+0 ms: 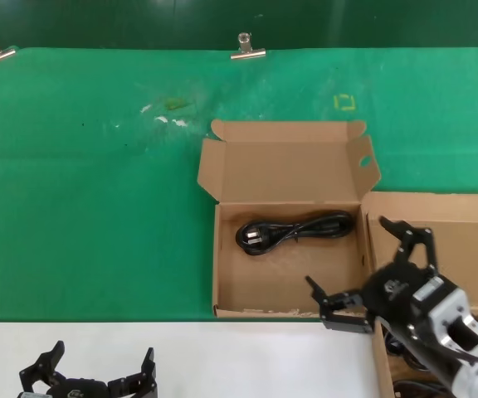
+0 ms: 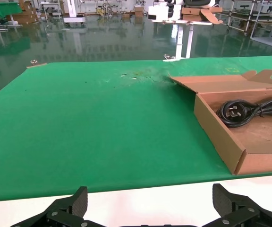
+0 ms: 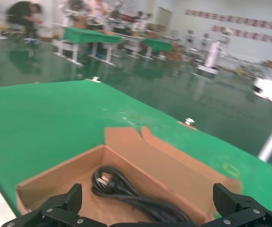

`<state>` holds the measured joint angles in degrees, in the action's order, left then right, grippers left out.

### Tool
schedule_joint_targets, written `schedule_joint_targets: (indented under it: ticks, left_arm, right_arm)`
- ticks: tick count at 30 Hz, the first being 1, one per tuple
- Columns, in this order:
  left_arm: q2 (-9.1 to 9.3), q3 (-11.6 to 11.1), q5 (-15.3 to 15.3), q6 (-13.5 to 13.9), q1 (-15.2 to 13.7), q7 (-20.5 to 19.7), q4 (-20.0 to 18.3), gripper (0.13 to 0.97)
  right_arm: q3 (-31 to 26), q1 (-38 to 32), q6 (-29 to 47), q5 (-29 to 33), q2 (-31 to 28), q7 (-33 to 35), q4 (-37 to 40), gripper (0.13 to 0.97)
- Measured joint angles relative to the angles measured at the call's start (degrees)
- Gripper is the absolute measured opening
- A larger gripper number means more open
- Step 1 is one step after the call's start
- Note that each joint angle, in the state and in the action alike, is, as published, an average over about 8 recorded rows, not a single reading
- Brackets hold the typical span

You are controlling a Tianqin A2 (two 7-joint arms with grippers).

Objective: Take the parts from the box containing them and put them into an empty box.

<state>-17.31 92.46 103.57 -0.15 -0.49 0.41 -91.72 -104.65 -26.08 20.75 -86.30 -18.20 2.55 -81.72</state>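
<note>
Nearest you, the left tool [image 1: 98,373] sits parked over the white front strip of the counter [image 1: 181,356], its fingers spread wide and holding nothing. The right tool [image 1: 368,269] hovers above the seam between the two boxes, jaws likewise wide apart and empty.

Beyond it lies the box with the holed flap [image 1: 289,249], lid hinged back; one black power cord [image 1: 293,232] rests in its far half, plug toward the robot's left. The head view alone shows the second box [image 1: 455,240] at the robot's right, cut off by the frame edge and largely covered by the right arm; dark cords [image 1: 421,388] show at its near end, but you cannot count them.

The left wrist view shows the cord's plug [image 2: 233,113] and its pins, which the head view shows too. The right wrist view looks down into the holed-flap box [image 3: 140,165] over the cord [image 3: 126,191].

Farthest off, two metal clips [image 1: 247,46] pin the green mat [image 1: 81,207] at the counter's back edge.
</note>
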Motion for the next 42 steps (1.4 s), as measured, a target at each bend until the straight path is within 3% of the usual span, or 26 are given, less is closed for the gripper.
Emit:
schedule_joint_targets:
  ticks: [11, 24, 42]
  left_arm:
    - [0.05, -0.32, -0.18, 0.06, 0.20, -0.17, 0.02, 0.960]
    - [0.11, -0.67, -0.38, 0.13, 0.42, -0.36, 0.04, 0.966]
    - [0.11, -0.71, -0.40, 0.14, 0.45, -0.38, 0.05, 0.966]
  right_arm:
    - [5.31, 10.68, -8.46, -6.86, 0.42, -1.04, -4.06, 0.966]
    - [11.12, 22.40, -17.78, -14.43, 0.87, -2.19, -8.53, 0.966]
    - [11.76, 23.63, -18.81, -15.25, 0.92, -2.31, -9.02, 0.966]
